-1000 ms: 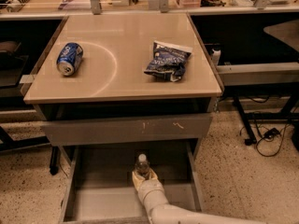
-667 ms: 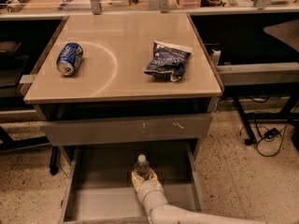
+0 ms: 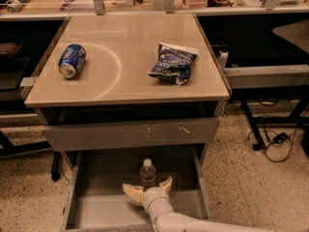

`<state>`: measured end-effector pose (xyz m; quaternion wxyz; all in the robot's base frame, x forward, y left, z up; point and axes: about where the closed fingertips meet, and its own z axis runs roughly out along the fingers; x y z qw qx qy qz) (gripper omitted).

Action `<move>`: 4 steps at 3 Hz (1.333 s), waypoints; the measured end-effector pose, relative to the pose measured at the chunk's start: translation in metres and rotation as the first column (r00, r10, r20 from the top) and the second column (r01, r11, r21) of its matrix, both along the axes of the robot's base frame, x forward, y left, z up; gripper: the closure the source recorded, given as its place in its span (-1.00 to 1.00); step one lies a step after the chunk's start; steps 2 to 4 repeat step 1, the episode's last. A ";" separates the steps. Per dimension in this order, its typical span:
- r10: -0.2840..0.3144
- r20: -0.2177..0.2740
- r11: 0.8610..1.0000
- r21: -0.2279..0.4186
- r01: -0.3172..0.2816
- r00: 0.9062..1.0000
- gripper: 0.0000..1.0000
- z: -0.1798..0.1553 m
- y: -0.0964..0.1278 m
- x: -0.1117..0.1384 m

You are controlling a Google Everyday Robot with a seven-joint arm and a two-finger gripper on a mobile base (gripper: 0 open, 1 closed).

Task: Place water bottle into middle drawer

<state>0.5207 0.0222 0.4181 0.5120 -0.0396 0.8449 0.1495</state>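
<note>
In the camera view, the gripper [image 3: 147,184] sits low inside the open middle drawer [image 3: 104,208], under the front edge of the desk [image 3: 125,37]. Its two fingers are now spread apart, one to each side and just in front of the water bottle [image 3: 147,170]. A moment ago they were closed round the bottle's base. The bottle stands upright on the drawer floor, roughly midway between the side walls, with its white cap up and no finger visibly touching it. I judge that the release is made and the placing is all but done. What is left is to draw the arm out without knocking the bottle over.

Counted:
- One water bottle.
- One blue soda can [image 3: 72,60], lying near the desk's left edge.
- One crumpled snack bag [image 3: 173,63], toward the right edge.
- One open drawer.
- One scratched drawer front [image 3: 130,133], closed above it.
- One gripper.
</note>
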 end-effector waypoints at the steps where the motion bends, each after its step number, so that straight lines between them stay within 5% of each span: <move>1: 0.000 0.000 1.000 0.000 0.000 1.000 -1.00 0.000 0.000 0.000; 4: 0.000 0.000 1.000 0.000 0.000 1.000 -1.00 0.000 0.000 0.000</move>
